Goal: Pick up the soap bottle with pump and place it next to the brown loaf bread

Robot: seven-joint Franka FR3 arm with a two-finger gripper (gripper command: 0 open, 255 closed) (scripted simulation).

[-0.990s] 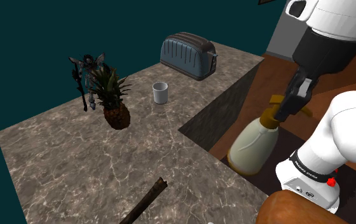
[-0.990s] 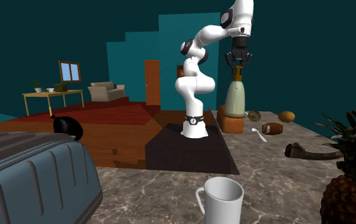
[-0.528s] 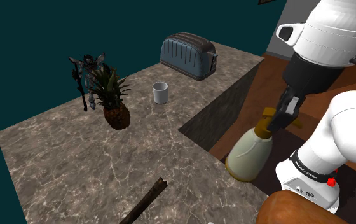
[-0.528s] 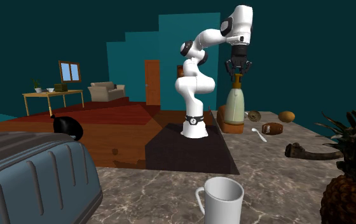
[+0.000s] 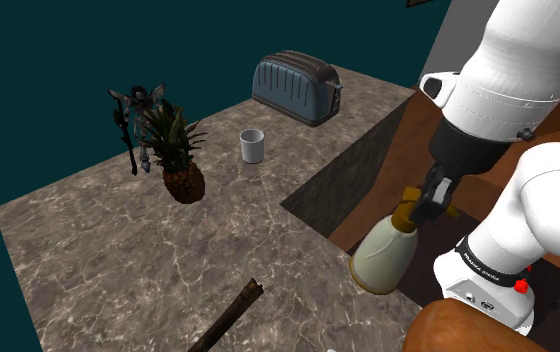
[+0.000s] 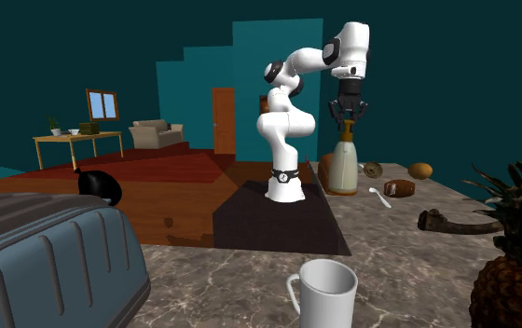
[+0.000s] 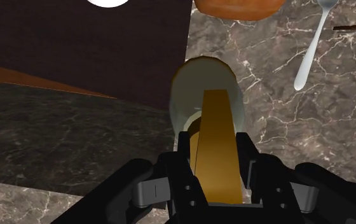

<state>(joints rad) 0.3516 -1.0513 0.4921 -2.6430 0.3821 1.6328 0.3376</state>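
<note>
The bottle (image 5: 380, 258) hangs upright straight below the jaws, a cream body that is broad at the base and narrows to a gold-brown pump (image 7: 216, 149). The jaws are clamped on that pump, one finger on each flat side. The base is at or just above the bench (image 5: 118, 260); whether it touches cannot be told.

Judged from its shape, the body is too wide for the jaws and likely smooth, so the pump or the neck is the only sensible hold. That hold is small and sits high, with all the weight beneath it. The bottle will hang plumb but may swing or twist about the fingers if moved sharply. A pump head may also turn or sink in its neck, so slow moves suit it. It looks stiff, not fragile, and moderately heavy if full.

The loaf (image 5: 463, 330) lies close beside the bottle, just beyond the jaws on the bench. A spoon (image 7: 310, 60) lies farther off to one side of the jaws.
</note>
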